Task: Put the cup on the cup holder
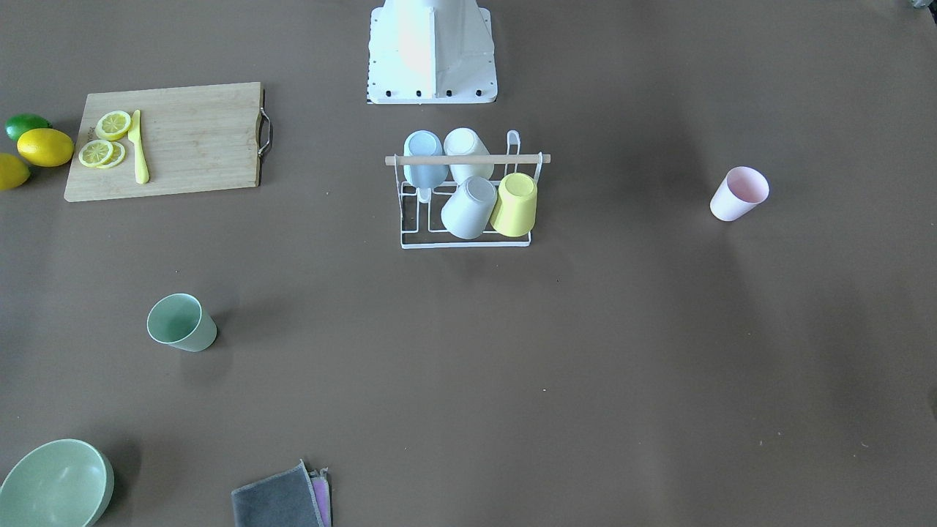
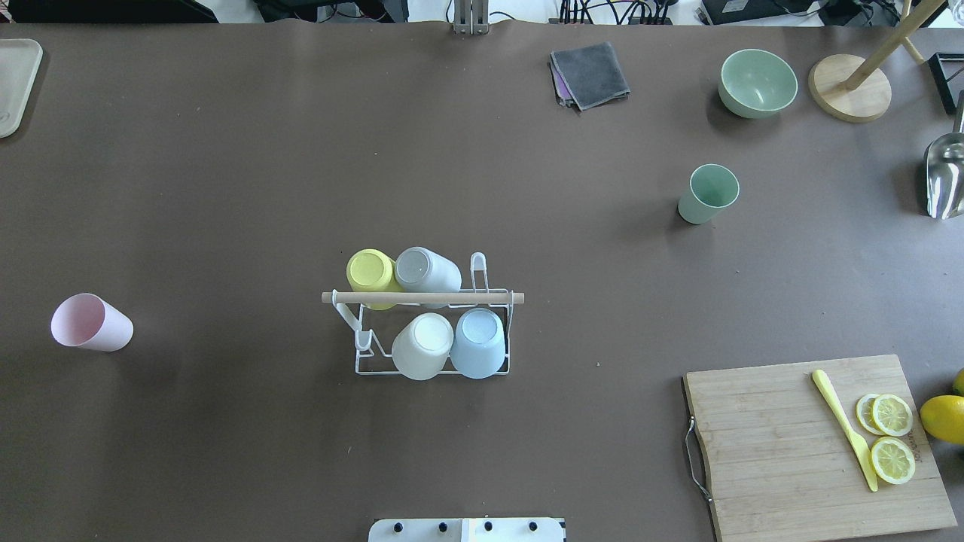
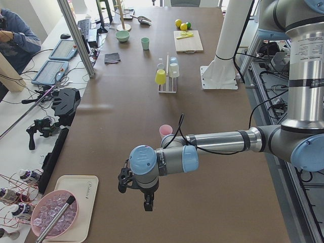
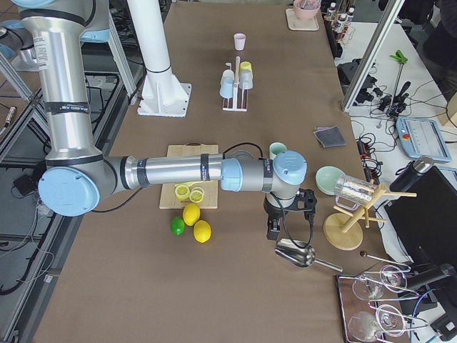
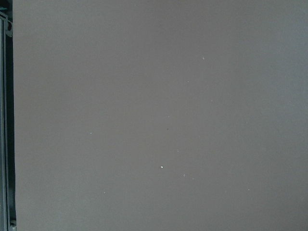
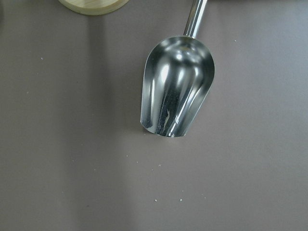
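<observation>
The cup holder (image 2: 422, 298), a white wire rack with a wooden rod on top, stands mid-table and carries a yellow, a grey, a white and a blue cup upside down; it also shows in the front view (image 1: 468, 159). A pink cup (image 2: 90, 324) stands upright at the table's left, a green cup (image 2: 708, 194) upright at the far right. My left gripper (image 3: 135, 196) hangs over bare table beyond the pink cup (image 3: 165, 130). My right gripper (image 4: 289, 223) hangs over the metal scoop. I cannot tell whether either is open or shut.
A cutting board (image 2: 817, 444) with lemon slices and a yellow knife lies near right, lemons (image 2: 943, 418) beside it. A green bowl (image 2: 757, 81), a grey cloth (image 2: 590, 74), a metal scoop (image 6: 175, 94), a wooden stand (image 2: 849, 86) and a tray (image 2: 15, 83) sit at the table's edges.
</observation>
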